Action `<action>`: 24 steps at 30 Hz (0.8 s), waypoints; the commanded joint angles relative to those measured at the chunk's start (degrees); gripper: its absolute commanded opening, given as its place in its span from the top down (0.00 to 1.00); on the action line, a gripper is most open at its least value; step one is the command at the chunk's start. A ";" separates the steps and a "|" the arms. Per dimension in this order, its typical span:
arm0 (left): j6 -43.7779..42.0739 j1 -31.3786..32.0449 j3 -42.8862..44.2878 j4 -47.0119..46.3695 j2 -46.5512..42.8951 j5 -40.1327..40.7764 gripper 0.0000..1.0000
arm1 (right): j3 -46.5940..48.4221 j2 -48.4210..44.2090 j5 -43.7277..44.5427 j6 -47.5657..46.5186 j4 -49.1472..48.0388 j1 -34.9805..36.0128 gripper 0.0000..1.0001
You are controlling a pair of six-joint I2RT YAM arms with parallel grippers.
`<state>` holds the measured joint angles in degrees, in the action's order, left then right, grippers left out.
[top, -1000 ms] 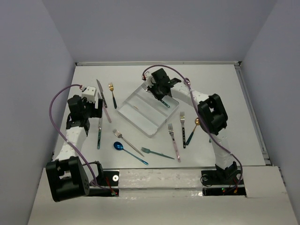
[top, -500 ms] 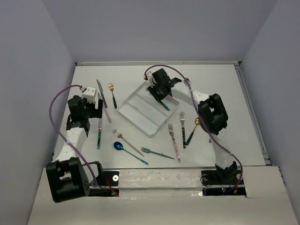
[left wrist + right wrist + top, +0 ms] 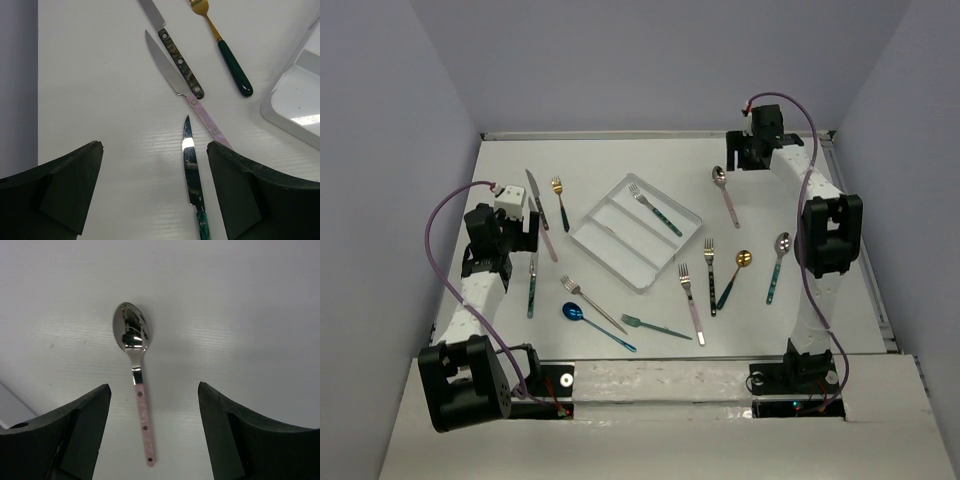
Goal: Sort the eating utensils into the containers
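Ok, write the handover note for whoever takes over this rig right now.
Left gripper: open, empty, over the teal-handled knife.
Right gripper: open, empty, above the pink-handled spoon, far right.
Done: one teal-handled fork lies in the white tray, in the compartment farthest from the arms.
Left: all other utensils lie on the table, among them the blue spoon and the gold-headed fork.
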<state>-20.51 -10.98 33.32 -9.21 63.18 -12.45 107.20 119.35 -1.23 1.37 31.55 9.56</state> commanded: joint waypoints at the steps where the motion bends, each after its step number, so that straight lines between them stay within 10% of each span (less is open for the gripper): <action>1: -0.32 -0.27 -0.19 -2.04 0.10 -0.30 0.01 | -0.24 4.48 -1.40 2.50 2.73 -0.15 0.24; 14: -0.32 -0.18 -0.01 -1.95 0.46 0.32 0.01 | -2.78 10.90 -0.01 0.74 4.04 -0.16 0.44; 24: -0.32 -0.18 -0.10 -2.13 0.37 0.67 0.01 | -5.51 9.50 7.12 -0.40 4.40 0.98 1.00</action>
<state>-20.51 -10.98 33.32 -9.21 63.88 -11.97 103.96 129.54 3.09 1.52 33.95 9.98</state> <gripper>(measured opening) 0.989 0.151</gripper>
